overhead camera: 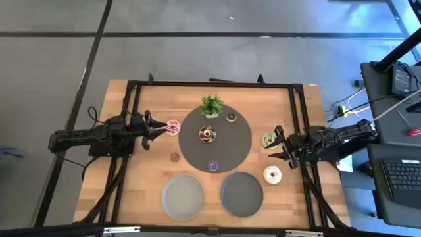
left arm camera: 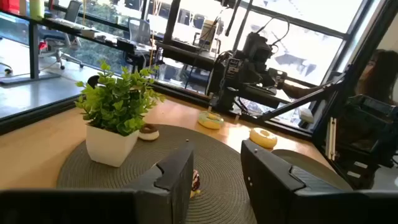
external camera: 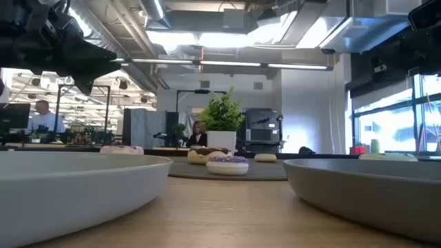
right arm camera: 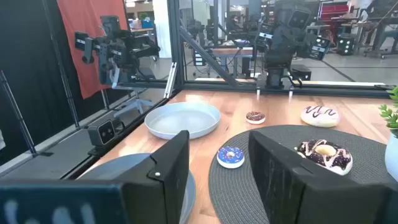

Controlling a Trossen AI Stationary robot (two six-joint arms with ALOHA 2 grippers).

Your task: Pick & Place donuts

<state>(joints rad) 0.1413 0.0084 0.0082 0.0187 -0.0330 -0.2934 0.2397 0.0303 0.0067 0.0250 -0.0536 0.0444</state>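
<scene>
Several ring donuts lie about. On the round dark mat (overhead camera: 237, 141) are a chocolate one (overhead camera: 207, 134), a small chocolate one (overhead camera: 231, 117) and a purple one (overhead camera: 213, 165). On the bare wood are a pink one (overhead camera: 173, 127), a small brown one (overhead camera: 175, 157), a pale green one (overhead camera: 268, 139) and a cream-yellow one (overhead camera: 272, 174). My left gripper (overhead camera: 160, 130) hovers open beside the pink donut, which its own wrist view does not show. My right gripper (overhead camera: 276, 146) hovers open between the green and yellow donuts. Both arms stand high above the table in the low view.
A small potted plant (overhead camera: 210, 104) stands at the mat's far edge. Two round grey plates (overhead camera: 183, 196) (overhead camera: 242, 193) sit side by side near the table's near edge. A black frame (overhead camera: 210, 83) runs around the tabletop. People sit in the room beyond.
</scene>
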